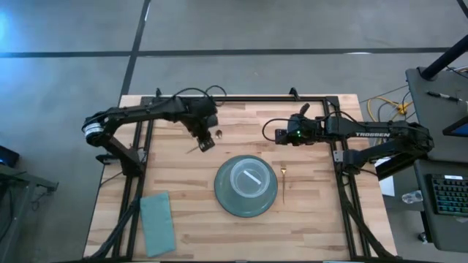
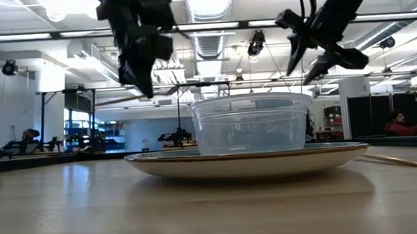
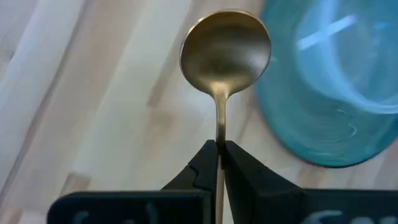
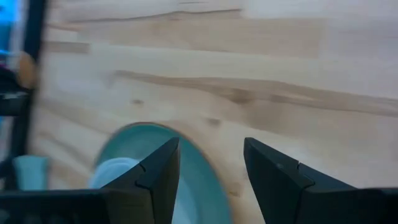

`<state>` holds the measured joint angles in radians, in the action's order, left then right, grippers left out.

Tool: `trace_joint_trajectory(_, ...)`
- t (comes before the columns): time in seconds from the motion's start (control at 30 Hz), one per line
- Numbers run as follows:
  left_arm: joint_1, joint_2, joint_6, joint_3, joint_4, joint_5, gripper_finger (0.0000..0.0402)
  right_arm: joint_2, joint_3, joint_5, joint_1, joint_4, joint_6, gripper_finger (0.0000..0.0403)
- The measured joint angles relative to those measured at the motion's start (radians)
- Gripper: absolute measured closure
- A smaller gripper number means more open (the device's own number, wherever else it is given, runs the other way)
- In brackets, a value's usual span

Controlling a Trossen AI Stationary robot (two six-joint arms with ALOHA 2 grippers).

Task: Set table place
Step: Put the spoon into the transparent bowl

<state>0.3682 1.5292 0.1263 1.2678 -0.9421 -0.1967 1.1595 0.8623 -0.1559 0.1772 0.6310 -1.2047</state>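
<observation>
The wooden surface (image 1: 307, 219) fills the frame inside its black rail. At its centre sits a teal plate (image 1: 246, 187) carrying a clear tub (image 2: 251, 122). At ten o'clock, the left gripper (image 1: 204, 142) pinches a gold spoon (image 3: 225, 53). At two o'clock, the right gripper (image 1: 280, 134) hovers, jaws parted and empty.

"TROSSEN" in white on the right arm (image 1: 380, 134)

A matt brass-toned metal spoon (image 3: 225, 53), glossy glazed plate (image 1: 228, 201), clear plastic tub (image 2: 251, 123), wooden table (image 1: 314, 219).
</observation>
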Motion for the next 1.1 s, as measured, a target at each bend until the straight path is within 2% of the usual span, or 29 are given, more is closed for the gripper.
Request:
trace_joint_trajectory(0.27, -0.135, 0.043, 0.067, 0.022, 0.15, -0.057, 0.0401, 0.008, 0.001, 0.05, -0.047, -0.162, -0.021, 0.0232)
trace_joint_trajectory(0.5, -0.273, 0.074, 0.083, 0.031, 0.239, -0.06, 0.0402, 0.008, 0.001, 0.019, -0.18, -0.161, -0.146, 0.0232)
trace_joint_trajectory(0.6, -0.32, 0.094, 0.122, 0.046, 0.26, -0.06, 0.0402, 0.008, 0.001, -0.027, -0.244, -0.162, -0.198, 0.0232)
trace_joint_trajectory(1.1, -0.416, 0.271, 0.261, 0.246, 0.232, -0.033, 0.0402, 0.055, -0.001, -0.058, -0.443, -0.247, -0.228, 0.0232)
